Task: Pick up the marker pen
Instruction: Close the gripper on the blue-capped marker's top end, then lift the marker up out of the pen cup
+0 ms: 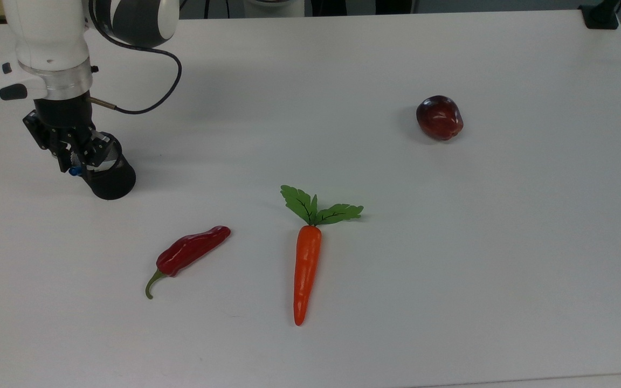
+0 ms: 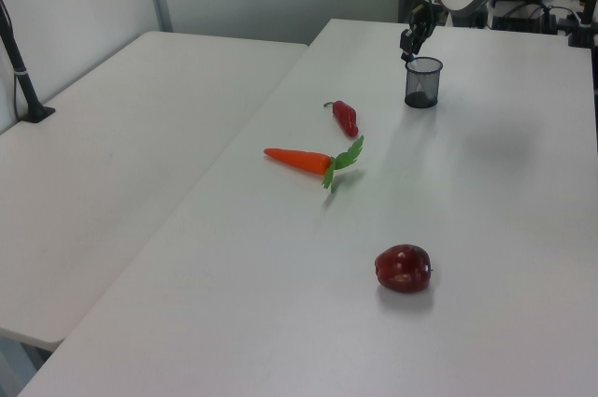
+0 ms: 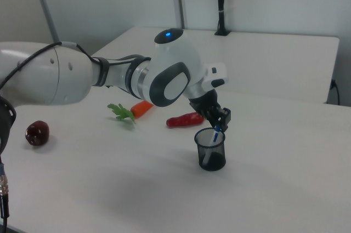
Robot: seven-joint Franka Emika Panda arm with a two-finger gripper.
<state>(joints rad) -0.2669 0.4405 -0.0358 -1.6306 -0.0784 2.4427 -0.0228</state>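
Observation:
The marker pen stands in a black mesh cup [image 1: 112, 184] at the top view's left. Its blue cap [image 1: 76, 171] pokes out over the cup's rim, and most of the white barrel is hidden. My gripper [image 1: 77, 161] hangs at a slant over the cup's mouth, with its fingers drawn in around the blue top of the pen. In the right view the gripper [image 3: 218, 121] sits just above the cup [image 3: 211, 151], with the blue pen [image 3: 216, 134] running down from between its fingers. The left view has the gripper [image 2: 409, 45] right over the cup [image 2: 422, 84].
On the white table [image 1: 504, 242] lie a red chilli [image 1: 189, 253], an orange carrot [image 1: 306, 269] with green leaves, and a dark red apple [image 1: 439, 117] at the far right. The arm's cable [image 1: 154, 91] loops behind the cup.

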